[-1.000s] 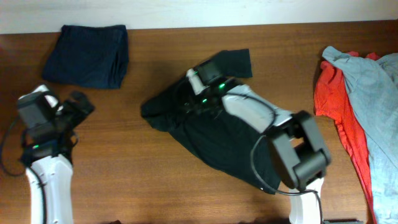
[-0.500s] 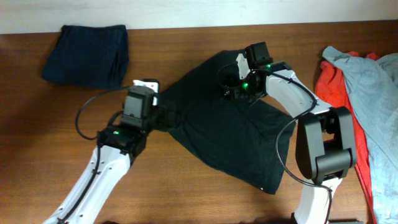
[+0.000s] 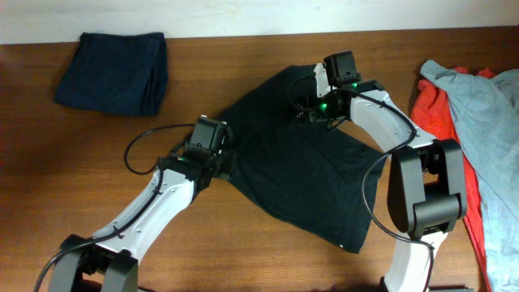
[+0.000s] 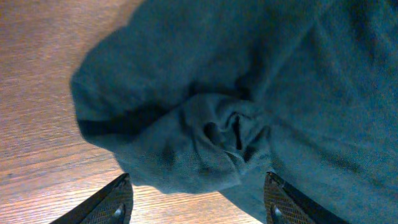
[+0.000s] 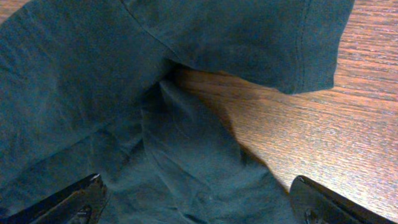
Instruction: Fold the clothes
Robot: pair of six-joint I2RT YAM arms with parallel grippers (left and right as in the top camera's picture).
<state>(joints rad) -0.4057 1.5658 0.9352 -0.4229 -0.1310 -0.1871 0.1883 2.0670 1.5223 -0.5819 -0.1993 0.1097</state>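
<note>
folding barely started: navy garment [image 3: 113, 73] sits folded back-left, black t-shirt [image 3: 300, 182] lies rumpled mid-bench, red garment [image 3: 430, 130] and grey-blue garment [image 3: 486, 122] wait heaped at the right edge. left claw [image 4: 198, 202] released, straddling a bunched sleeve; right claw [image 5: 199, 199] released over the far sleeve. bare bench [image 3: 89, 195] left and front.

Brown wooden surface [image 3: 65, 162] bearing a rumpled black T-shirt [image 3: 300, 178] at centre, a folded navy garment [image 3: 113, 71] far left, and a red garment [image 3: 434, 138] partly under a pale grey-blue garment [image 3: 486, 122] at the right edge.
</note>
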